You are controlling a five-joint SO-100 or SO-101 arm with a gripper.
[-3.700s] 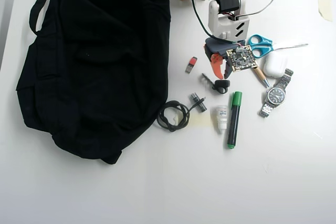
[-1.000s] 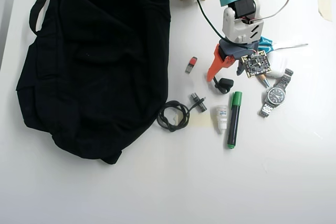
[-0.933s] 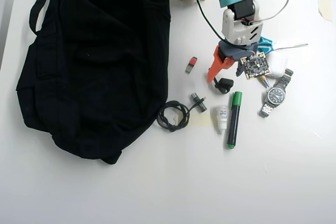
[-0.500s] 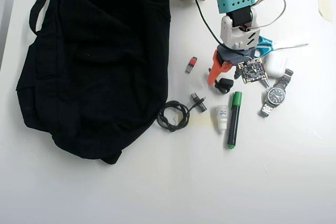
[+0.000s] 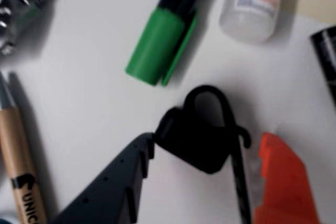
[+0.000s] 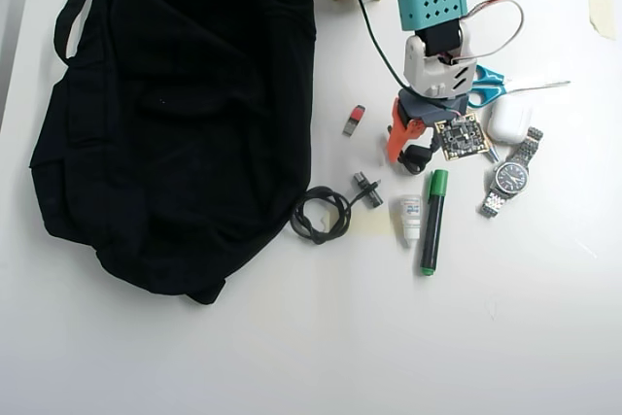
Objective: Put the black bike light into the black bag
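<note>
The black bike light [image 5: 195, 141] lies on the white table with its thin strap looped above it. In the overhead view the bike light [image 6: 419, 157] sits right of the black bag [image 6: 175, 114], which lies spread over the left half of the table. My gripper [image 5: 207, 141] is low over the table and open, its jaws on either side of the light. The dark finger [image 5: 126, 177] touches the light's left side, while the orange finger [image 5: 281, 177] stands a little off its right side, beyond the strap. From overhead the gripper [image 6: 412, 155] covers part of the light.
Close around the light are a green-capped marker [image 6: 431, 221], a small white bottle [image 6: 411, 218], a pencil [image 5: 18, 166], a watch [image 6: 510, 177], scissors [image 6: 486, 80] and a white case [image 6: 508, 121]. A coiled black cable [image 6: 321, 214] and a red-and-black stick [image 6: 354, 120] lie between the light and the bag.
My gripper has moved a little right and come down, so its fingers now straddle the bike light. The light has shifted slightly from its earlier spot. The bag has not moved.
</note>
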